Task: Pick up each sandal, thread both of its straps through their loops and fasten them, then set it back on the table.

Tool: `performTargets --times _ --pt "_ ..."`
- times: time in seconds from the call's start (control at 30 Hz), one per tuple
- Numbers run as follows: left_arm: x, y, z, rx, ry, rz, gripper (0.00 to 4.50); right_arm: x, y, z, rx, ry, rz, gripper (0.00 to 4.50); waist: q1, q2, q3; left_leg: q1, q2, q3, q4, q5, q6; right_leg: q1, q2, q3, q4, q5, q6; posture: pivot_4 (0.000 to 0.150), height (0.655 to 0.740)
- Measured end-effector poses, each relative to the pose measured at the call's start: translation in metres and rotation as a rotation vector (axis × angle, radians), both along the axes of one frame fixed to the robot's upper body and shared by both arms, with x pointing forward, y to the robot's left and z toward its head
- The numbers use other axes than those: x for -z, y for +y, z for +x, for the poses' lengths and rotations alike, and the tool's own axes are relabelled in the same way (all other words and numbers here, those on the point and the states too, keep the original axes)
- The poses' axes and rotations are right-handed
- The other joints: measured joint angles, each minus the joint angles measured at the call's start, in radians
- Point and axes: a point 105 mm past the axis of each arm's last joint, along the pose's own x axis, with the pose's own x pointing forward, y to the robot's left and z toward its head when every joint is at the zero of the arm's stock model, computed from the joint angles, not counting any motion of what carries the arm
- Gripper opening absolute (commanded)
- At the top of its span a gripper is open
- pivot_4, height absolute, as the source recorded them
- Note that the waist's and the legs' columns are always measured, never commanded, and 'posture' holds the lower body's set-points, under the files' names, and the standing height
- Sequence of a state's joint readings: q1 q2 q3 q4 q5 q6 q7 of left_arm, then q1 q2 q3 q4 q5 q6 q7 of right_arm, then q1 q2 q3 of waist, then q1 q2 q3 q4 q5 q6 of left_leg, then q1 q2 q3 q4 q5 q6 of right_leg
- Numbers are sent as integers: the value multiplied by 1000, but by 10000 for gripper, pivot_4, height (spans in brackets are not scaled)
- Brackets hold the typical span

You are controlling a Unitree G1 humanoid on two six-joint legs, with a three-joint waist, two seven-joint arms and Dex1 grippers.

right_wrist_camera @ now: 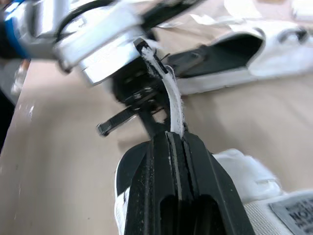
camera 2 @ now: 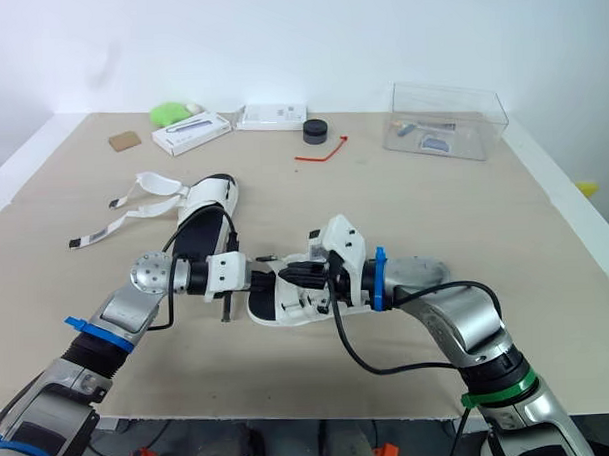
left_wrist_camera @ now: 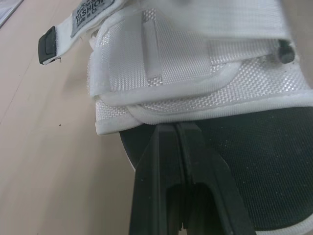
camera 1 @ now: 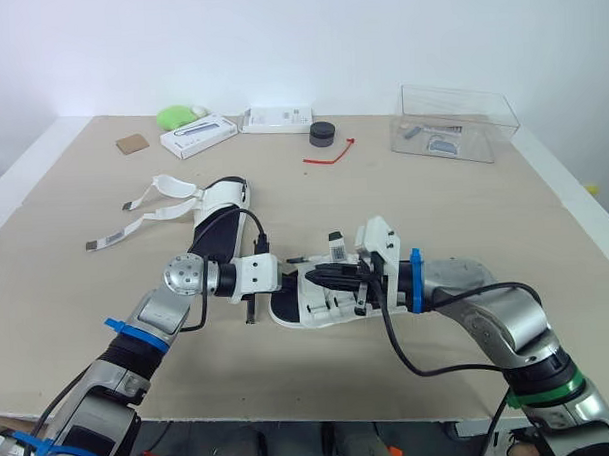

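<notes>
Left eye view: 2nd sandal (camera 1: 216, 206) lies far L on table (camera 1: 464, 212), both straps splayed loose, so not started by my read; near sandal (camera 1: 317, 300) sits flat at centre btwn the arms, work underway, neither one fastened yet. Left wrist view adds: left gripper (left_wrist_camera: 176, 126) pinched shut w/ nothing btwn fingers, tips at the black insole (left_wrist_camera: 264, 161) just under the white upper (left_wrist_camera: 195, 68). Right wrist view adds: right gripper (right_wrist_camera: 173, 137) clamped on a white strap (right_wrist_camera: 172, 100), its end free.
</notes>
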State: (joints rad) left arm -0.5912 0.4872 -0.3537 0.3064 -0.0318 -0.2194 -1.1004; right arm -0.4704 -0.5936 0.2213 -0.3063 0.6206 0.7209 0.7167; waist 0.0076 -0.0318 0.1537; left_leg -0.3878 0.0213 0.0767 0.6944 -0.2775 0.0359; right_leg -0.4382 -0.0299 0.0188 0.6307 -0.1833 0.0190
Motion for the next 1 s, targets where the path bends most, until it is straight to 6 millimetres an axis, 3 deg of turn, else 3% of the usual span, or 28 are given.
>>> performTargets --times 0.37,0.5,0.7,0.87,1.0 --pt "-1 -1 2 -14 -11 -7 0 4 -7 20 105 105 -55 358 -1 0 0 -1 0 0 0 1 1 -1 1 0 0 -1 4 1500 7400" --pt "0 -1 1 -16 -14 -7 0 2 -12 28 146 91 -73 13540 -1 0 0 -1 0 0 0 1 1 -1 1 0 0 -1 4 1500 7400" --pt "0 -1 0 -13 -15 -7 0 -10 -15 37 185 -5 -89 41119 -1 0 0 -2 0 0 -1 1 1 -2 1 0 0 -1 4 1500 7400" --pt "-1 -2 -1 -10 -16 -6 0 -15 -11 38 179 -49 -77 41119 -1 0 0 -2 0 0 -1 1 1 -2 1 0 0 -2 5 1500 7400" --pt "0 -1 -1 -10 -14 -5 0 -38 7 39 143 -114 10 29080 -2 0 0 -2 1 0 -1 1 1 -2 2 0 0 -2 5 1500 7400"
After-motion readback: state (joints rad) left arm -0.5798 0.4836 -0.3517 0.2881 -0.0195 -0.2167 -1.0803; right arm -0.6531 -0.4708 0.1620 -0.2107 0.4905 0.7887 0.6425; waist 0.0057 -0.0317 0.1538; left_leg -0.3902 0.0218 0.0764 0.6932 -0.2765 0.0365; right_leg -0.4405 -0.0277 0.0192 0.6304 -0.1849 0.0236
